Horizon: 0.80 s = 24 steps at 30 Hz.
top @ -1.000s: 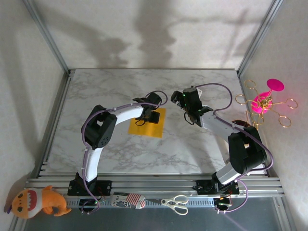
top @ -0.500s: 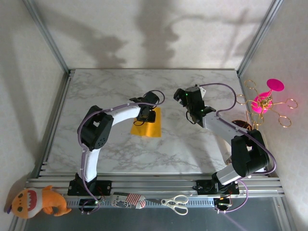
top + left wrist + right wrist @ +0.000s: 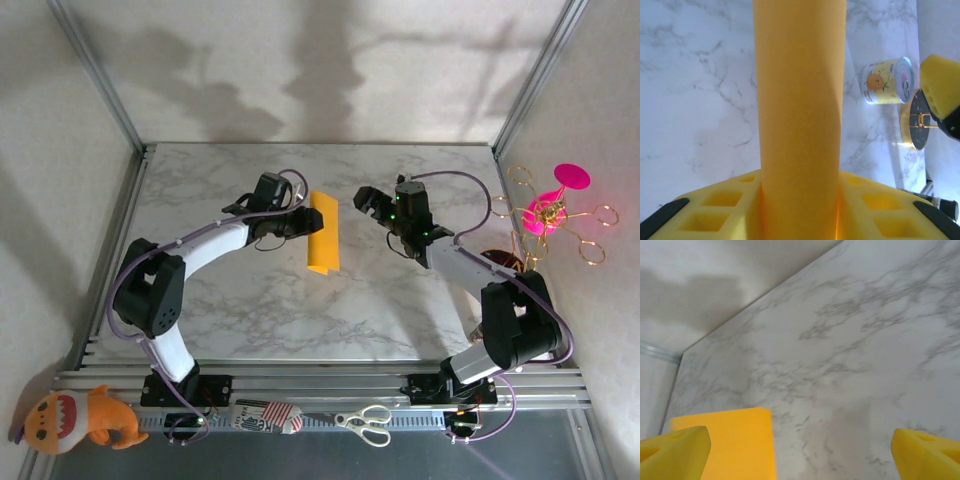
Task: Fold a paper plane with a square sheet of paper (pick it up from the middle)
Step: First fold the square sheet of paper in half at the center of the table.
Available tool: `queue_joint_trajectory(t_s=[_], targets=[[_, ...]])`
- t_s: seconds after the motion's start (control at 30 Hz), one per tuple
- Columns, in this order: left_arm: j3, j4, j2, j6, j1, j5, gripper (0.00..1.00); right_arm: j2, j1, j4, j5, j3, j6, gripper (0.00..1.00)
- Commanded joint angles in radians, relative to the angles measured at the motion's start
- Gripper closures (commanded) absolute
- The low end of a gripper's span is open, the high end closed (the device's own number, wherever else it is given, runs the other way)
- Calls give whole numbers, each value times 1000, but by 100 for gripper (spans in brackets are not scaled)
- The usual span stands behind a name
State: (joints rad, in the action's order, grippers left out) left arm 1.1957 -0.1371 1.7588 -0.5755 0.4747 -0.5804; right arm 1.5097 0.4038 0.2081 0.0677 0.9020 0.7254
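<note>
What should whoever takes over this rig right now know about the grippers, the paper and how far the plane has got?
Left gripper: shut on the square sheet of paper, pinching it near its middle.
Right gripper: open, just to the right of the sheet, not touching it.
Sheet: held clear of the marble table, drooping into a narrow strip.
Done: the pickup from the middle.
Left: every fold; no sharp crease or dart shape shows yet. The right gripper looks placed to help with the first fold.
</note>
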Motion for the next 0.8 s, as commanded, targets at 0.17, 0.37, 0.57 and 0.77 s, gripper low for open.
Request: queue_joint_trajectory(t_s=[0.17,0.37,0.57,0.77], targets=[[-81,104,97,-45,-32,-35,66,121,-3,53,293,21,7,23],[-111,67,137,3,-56,25,68,197,21,33,369,30,18,37],[-105,40,168,29,-58,61,71,281,82,-49,360,98,-30,60],[-94,15,182,46,-58,84,72,353,129,-86,350,164,-36,81]])
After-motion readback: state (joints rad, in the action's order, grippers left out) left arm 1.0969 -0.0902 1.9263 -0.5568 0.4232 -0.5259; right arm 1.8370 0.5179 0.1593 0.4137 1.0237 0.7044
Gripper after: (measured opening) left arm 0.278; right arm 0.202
